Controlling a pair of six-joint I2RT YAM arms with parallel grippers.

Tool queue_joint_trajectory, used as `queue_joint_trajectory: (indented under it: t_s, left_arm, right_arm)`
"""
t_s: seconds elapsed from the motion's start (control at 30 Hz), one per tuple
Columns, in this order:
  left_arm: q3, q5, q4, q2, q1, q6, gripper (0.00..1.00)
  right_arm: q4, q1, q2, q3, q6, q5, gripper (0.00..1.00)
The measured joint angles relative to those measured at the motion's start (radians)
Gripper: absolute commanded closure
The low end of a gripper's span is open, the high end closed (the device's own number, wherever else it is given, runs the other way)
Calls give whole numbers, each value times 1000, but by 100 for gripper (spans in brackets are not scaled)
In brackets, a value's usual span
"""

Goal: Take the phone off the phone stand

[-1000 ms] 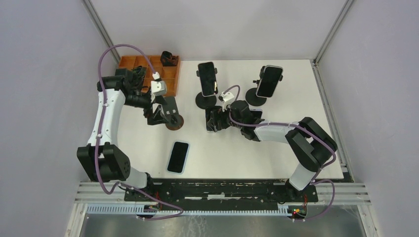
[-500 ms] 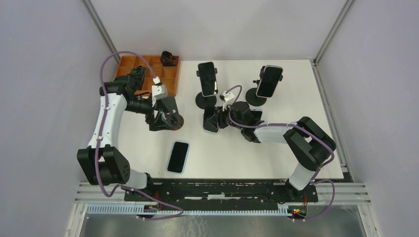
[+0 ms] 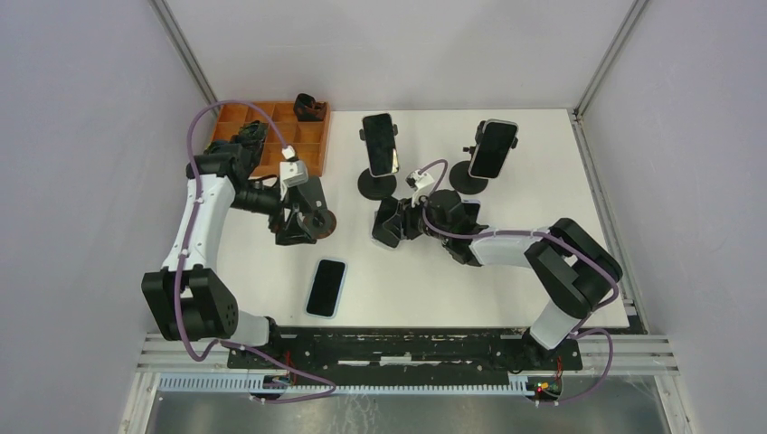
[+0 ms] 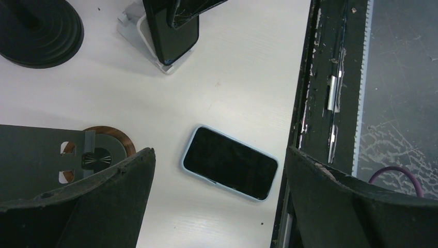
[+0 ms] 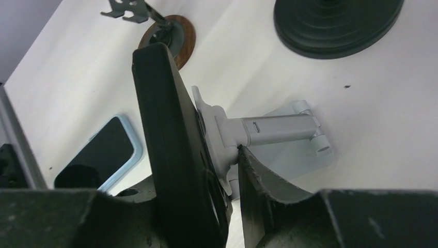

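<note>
White table (image 3: 543, 181) | right hand (image 3: 387, 222) clasping phone (image 5: 170, 134) | silver stand (image 5: 274, 129)

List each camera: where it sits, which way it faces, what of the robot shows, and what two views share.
Top external: above and behind the bases, looking down on the table; left arm and right arm both show.
Left wrist: on the left arm, facing down at the blue-cased phone lying flat; left gripper jaws frame it, wide apart.
Right wrist: low, facing along the table at the black-cased phone on its silver stand; right gripper jaws flank it.
Shared: both wrist views catch the blue-cased phone and the wooden disc.
</note>
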Motion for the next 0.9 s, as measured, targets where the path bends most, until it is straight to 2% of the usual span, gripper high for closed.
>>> queue_joint_trajectory:
  t_s: [0.17, 0.4, 0.63, 0.9]
  left_arm:
    - [-26, 8, 0, -5, -19, 2, 0]
    - [-54, 20, 0, -5, -62, 18, 2]
    - [-95, 23, 0, -5, -163, 38, 12]
    - [-104, 23, 0, -5, -220, 39, 25]
  right_arm:
    - [19, 8, -37, -48, 66, -63, 100]
    - [145, 47, -58, -82, 205, -254, 100]
    - [277, 92, -59, -80, 290, -432, 100]
    - [306, 124, -59, -54, 310, -524, 100]
